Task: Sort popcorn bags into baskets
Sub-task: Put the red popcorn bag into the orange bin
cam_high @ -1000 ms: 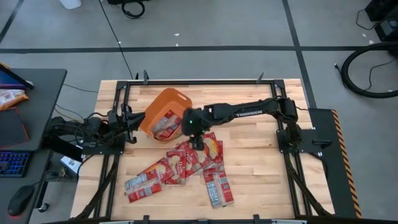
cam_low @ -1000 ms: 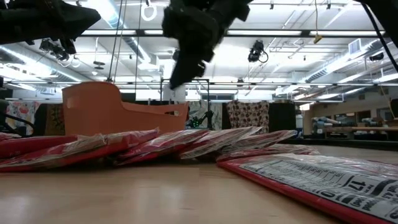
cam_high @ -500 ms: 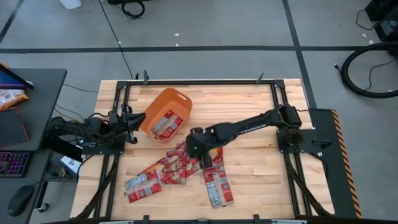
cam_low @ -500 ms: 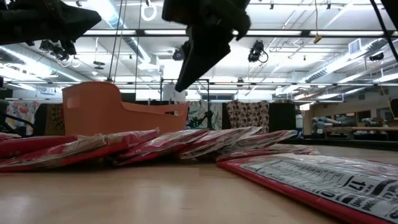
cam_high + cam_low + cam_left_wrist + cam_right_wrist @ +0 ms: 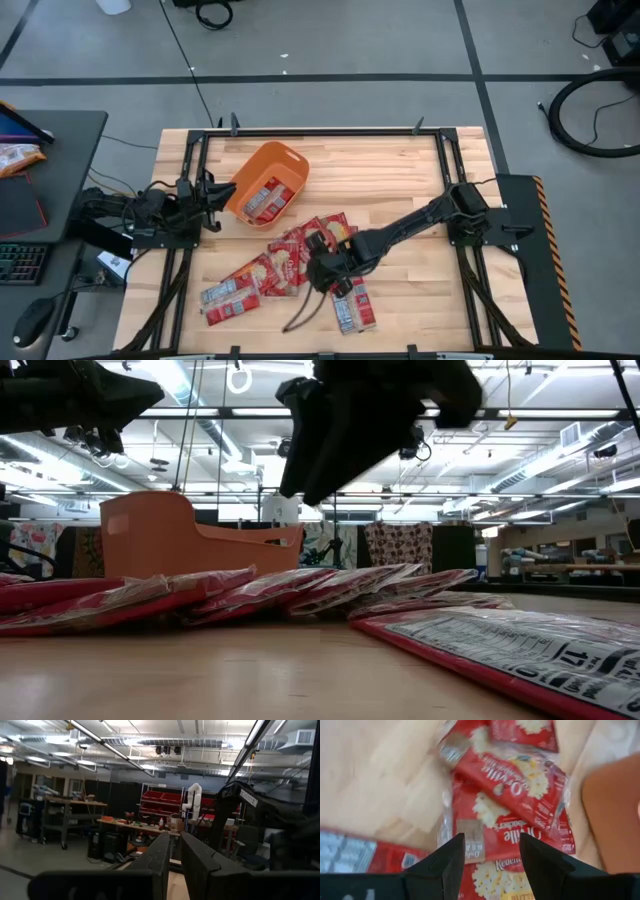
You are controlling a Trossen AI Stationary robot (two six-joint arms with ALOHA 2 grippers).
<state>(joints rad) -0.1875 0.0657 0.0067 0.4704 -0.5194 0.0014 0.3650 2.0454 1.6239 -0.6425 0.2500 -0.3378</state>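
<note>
The orange basket (image 5: 272,150) stands at the table's far left with red popcorn bags (image 5: 265,197) lying inside. Several more red bags (image 5: 290,262) lie overlapped in a pile on the wood at the table's middle and near side. One bag (image 5: 352,306) lies apart toward the near edge. My right gripper (image 5: 325,270) hovers open above the pile. In the right wrist view its fingers (image 5: 490,855) stand over a bag (image 5: 495,832), with the basket (image 5: 615,815) beside. My left gripper (image 5: 208,190) waits shut, left of the basket.
Black frame rails (image 5: 320,131) run along the table's edges. Bare wood (image 5: 420,300) lies to the pile's right. In the low view a face-down bag (image 5: 520,645) lies close to the camera, with the basket (image 5: 150,525) behind the pile. A desk with a keyboard (image 5: 20,262) stands off the table's left.
My right gripper has swung away from the basket toward the table's near edge, and now stands over the bag pile, closer to the low camera. The bags and the basket have stayed where they were.
</note>
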